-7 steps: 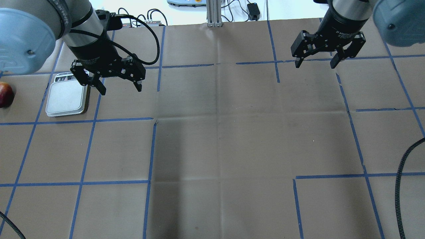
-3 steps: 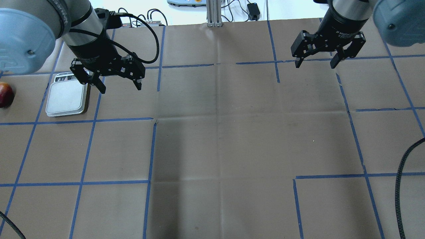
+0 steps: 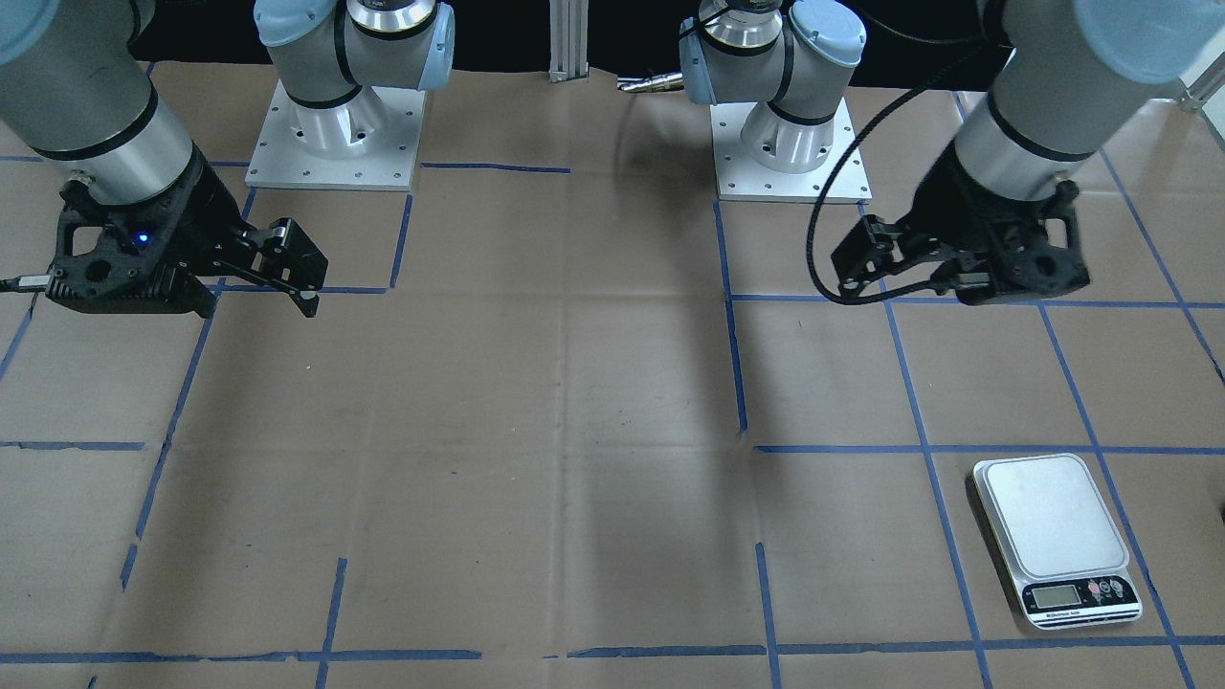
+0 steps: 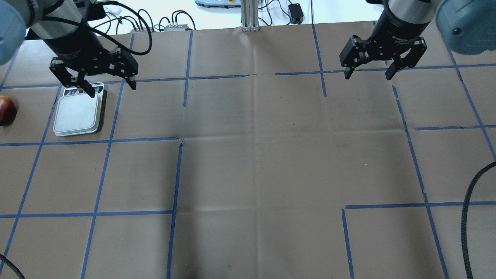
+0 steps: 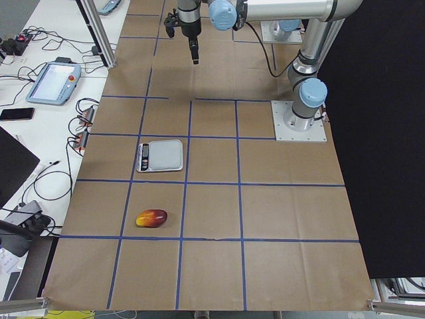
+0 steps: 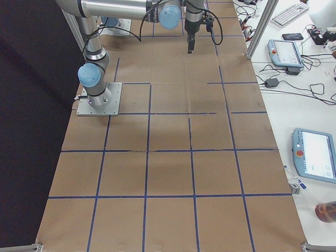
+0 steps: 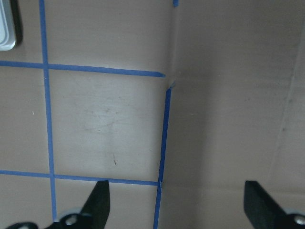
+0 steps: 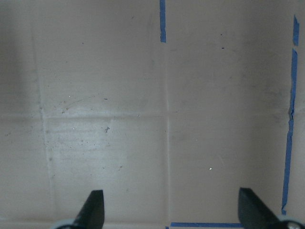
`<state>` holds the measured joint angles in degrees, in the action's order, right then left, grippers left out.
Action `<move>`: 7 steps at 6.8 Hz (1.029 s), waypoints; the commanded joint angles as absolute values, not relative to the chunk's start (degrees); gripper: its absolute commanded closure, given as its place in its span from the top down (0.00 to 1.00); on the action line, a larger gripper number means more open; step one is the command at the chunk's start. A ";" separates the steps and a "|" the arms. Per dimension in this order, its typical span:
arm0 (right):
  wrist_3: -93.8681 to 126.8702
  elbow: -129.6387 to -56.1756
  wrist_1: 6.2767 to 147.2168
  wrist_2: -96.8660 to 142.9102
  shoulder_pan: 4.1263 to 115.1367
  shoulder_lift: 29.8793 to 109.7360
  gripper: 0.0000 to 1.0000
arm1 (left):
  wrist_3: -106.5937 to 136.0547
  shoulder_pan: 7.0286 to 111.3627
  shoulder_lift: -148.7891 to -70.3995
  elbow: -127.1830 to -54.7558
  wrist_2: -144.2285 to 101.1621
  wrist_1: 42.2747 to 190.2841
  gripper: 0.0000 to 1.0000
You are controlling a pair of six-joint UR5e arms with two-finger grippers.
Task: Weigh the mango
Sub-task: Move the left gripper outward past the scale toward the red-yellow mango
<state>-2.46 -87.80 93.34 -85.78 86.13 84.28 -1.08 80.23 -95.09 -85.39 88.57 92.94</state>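
The mango (image 4: 6, 110) is dark red with a yellow end. It lies on the table at the overhead view's left edge, left of the scale, and shows whole in the exterior left view (image 5: 151, 217). The silver scale (image 4: 78, 113) has an empty platform (image 3: 1053, 515). My left gripper (image 4: 112, 90) hovers open high over the table, right of the scale, and its fingers are empty in the left wrist view (image 7: 178, 205). My right gripper (image 4: 368, 75) hangs open and empty at the far right (image 8: 172, 210).
Blue tape lines grid the brown paper table cover. An aluminium post (image 4: 250, 15) and cables sit at the far edge. A black cable (image 4: 465, 217) hangs at the near right. The two arm bases (image 3: 335, 144) stand on the robot's side.
My left gripper has moved left and slightly farther away, but is still right of the scale. It stays open. The right arm, mango and scale have not moved.
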 commanded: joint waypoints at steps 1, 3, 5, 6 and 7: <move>-2.46 -87.80 93.34 -85.78 86.13 84.29 1.00 | -13.64 68.70 -97.45 -84.29 88.68 89.94 1.00; -2.46 -87.80 93.34 -85.78 86.13 84.29 1.00 | -26.30 58.41 -103.85 -81.85 88.86 83.17 1.00; -2.46 -87.80 93.34 -85.78 86.13 84.29 1.00 | -36.08 52.85 -111.84 -74.75 88.86 81.04 1.00; -2.46 -87.80 93.34 -85.78 86.13 84.29 1.00 | -40.65 50.56 -116.50 -69.40 88.94 80.77 1.00; -2.46 -87.80 93.34 -85.78 86.13 84.29 1.00 | -43.74 47.75 -121.76 -63.52 89.73 80.77 1.00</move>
<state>-2.46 -87.80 93.34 -85.78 86.14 84.28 -39.46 50.88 -115.94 -69.96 89.14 80.98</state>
